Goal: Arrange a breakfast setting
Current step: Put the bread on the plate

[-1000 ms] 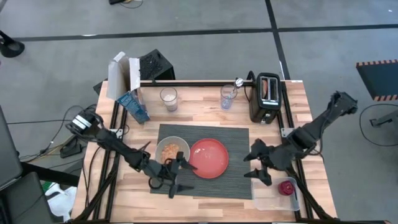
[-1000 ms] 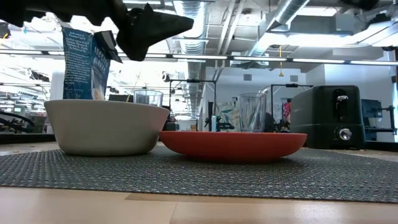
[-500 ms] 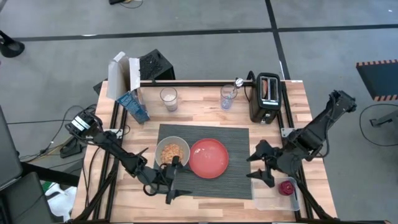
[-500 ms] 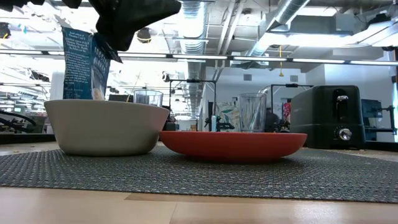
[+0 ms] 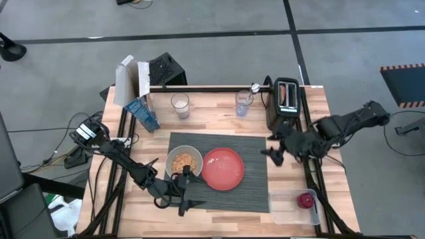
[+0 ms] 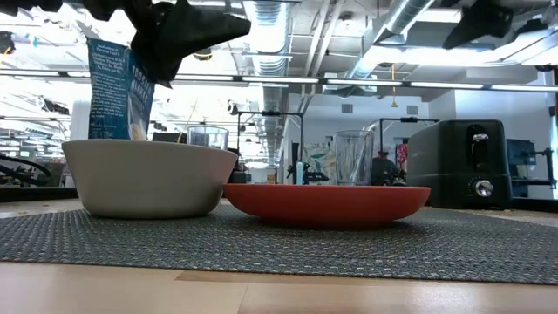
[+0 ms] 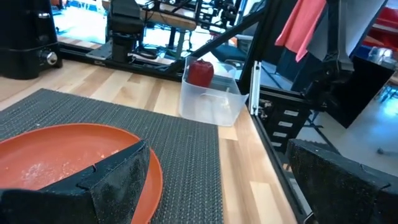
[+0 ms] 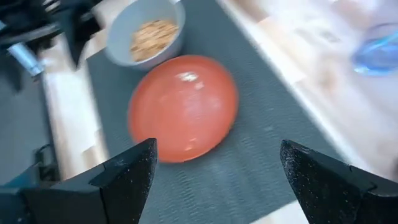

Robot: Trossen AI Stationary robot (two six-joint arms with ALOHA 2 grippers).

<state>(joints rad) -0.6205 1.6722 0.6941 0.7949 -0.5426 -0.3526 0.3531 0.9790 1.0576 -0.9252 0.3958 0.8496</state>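
The dark grey ribbed placemat (image 5: 252, 186) lies mid-table. On it stand the pale grey bowl (image 5: 184, 161), which holds cereal, and the red-orange plate (image 5: 222, 168) to its right. The small red round item (image 5: 307, 199) sits in a clear tub (image 7: 211, 102) at the near right corner. A metal spoon (image 5: 254, 87) appears to stand in the right glass (image 5: 244, 103). My left gripper (image 5: 188, 191) is open and empty, just near of the bowl. My right gripper (image 5: 271, 146) is open and empty, above the mat's far right corner beside the toaster.
A black toaster (image 5: 283, 103) stands at the far right. A second glass (image 5: 180, 105) and a blue carton (image 5: 141, 113) stand along the far edge, with a white box (image 5: 131, 79) at the far left corner. Bare wood (image 5: 292, 179) shows right of the mat.
My right gripper has swung from beside the tub at the near right toward the table's far edge, up beside the toaster, and has turned to face the plate. My left gripper has drawn back a little toward the near edge, then held still.
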